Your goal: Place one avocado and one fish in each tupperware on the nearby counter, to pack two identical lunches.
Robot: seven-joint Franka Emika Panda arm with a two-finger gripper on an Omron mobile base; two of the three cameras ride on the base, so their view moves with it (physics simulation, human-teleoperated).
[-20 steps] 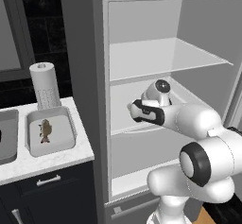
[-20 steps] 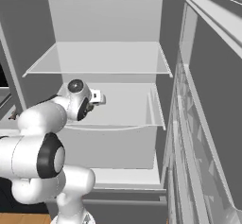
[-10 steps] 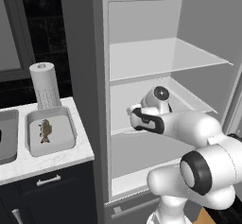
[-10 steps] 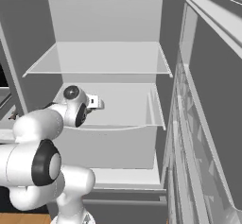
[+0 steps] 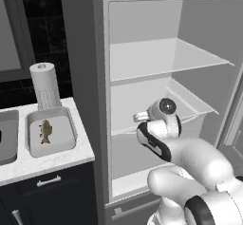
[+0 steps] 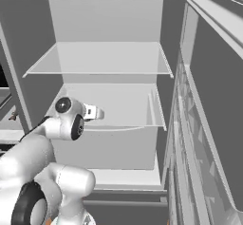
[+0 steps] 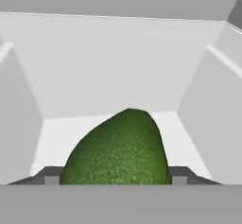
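Hand view shows a green avocado (image 7: pixel 118 150); left base shows a fish (image 5: pixel 45 131).

Flat, even rendered light with no glare; soft, faint shadows under the fridge shelves (image 5: pixel 166 58). Edges are slightly soft, with no lens distortion.

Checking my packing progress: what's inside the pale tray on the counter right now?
The pale tray holds one small brown fish lying on its floor, with no avocado beside it. The tray's near inside wall is hidden by its own rim from this angle.
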